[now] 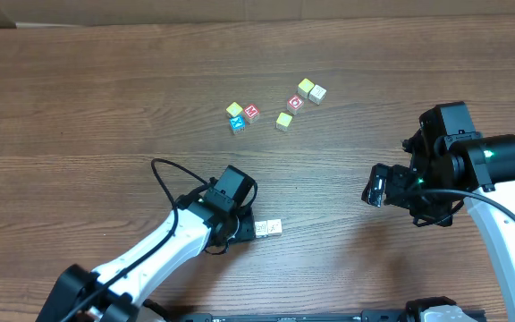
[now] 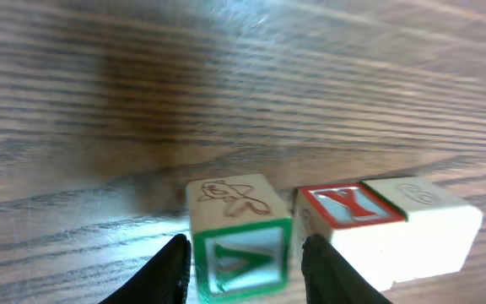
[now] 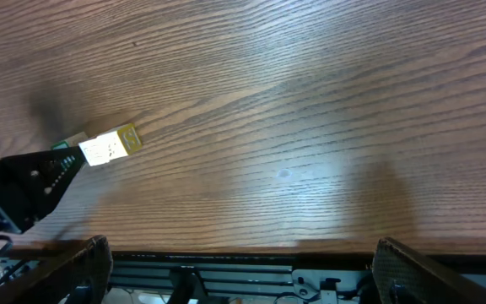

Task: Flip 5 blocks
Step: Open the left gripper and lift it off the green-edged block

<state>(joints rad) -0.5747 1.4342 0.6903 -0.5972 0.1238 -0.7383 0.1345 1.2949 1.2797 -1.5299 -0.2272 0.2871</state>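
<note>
flipping the green block (image 2: 241,257) appears the step in hand: it sits on the counter (image 2: 226,84), lower centre, between the left fingers (image 2: 171,274) (grasped or released: cannot tell). right fingers (image 3: 74,274) spread, empty. next move needs a clean lift.

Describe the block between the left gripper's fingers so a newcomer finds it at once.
Find the left arm low on the wooden table; a row of blocks lies at the left gripper. Take the green-framed block between the fingers: its neighbours are a red-framed block and a pale block.
</note>
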